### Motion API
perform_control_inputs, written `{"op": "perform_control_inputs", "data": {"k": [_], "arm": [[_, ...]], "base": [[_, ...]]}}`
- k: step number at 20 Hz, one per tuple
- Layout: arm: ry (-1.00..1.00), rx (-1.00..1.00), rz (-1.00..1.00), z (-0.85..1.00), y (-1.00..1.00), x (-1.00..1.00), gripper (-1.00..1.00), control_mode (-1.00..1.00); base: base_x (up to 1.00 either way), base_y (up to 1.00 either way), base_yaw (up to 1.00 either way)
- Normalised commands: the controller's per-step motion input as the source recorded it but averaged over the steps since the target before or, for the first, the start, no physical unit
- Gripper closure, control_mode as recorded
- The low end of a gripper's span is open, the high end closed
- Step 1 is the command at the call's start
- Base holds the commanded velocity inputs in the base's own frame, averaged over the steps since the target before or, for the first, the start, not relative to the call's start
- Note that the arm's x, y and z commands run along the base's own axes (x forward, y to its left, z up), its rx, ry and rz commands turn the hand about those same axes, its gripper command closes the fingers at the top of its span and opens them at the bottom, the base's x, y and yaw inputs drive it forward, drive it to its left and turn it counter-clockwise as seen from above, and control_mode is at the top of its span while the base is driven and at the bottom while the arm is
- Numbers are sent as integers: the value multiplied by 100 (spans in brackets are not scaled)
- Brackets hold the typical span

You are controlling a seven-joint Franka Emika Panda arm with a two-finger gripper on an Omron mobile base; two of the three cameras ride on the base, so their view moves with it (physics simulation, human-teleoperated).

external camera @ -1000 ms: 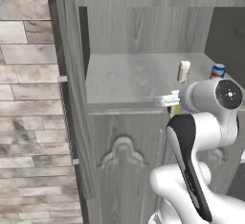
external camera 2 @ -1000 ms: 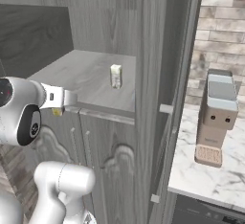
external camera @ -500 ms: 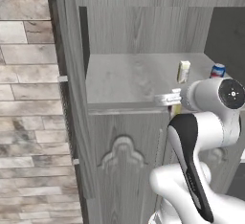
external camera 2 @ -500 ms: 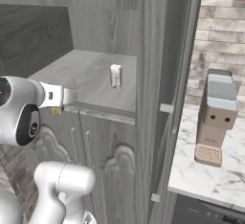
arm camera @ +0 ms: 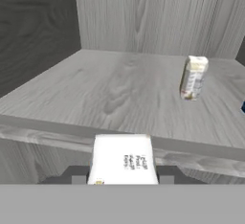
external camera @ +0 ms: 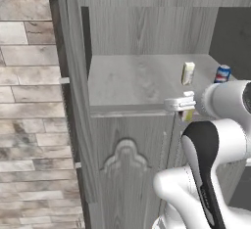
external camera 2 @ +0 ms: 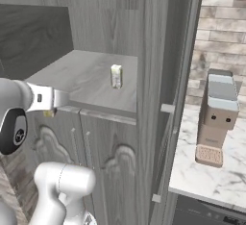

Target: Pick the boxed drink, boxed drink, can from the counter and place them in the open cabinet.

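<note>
At the front lip of the shelf niche, a boxed drink [arm camera: 123, 158] is held between the closed fingers of the gripper [arm camera: 122, 176], its white face with small print turned up to the hand camera. In the left base view the same carton [external camera: 186, 106] is seen at the shelf edge, clamped at the end of the arm. A second boxed drink [arm camera: 193, 77] stands upright farther back on the shelf, well apart from the held one. The can [external camera: 222, 74] is seen on the shelf near the cabinet's right side. The open cabinet [external camera 2: 96, 82] is grey wood-grain, with ornate doors below. To its right, a coffee machine [external camera 2: 217, 117] stands on a marble counter [external camera 2: 211, 181] before a brick wall [external camera: 27, 101].
</note>
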Motion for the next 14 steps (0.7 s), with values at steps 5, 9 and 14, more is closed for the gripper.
{"op": "perform_control_inputs", "data": {"k": [5, 9, 14], "arm": [[-1, 0, 0, 21, -6, -14, 100, -100], [-5, 0, 0, 13, -21, 6, 100, -100], [-2, 0, 0, 10, -13, 12, 100, -100]], "base": [[0, 0, 0], [0, 0, 0], [0, 0, 0]]}}
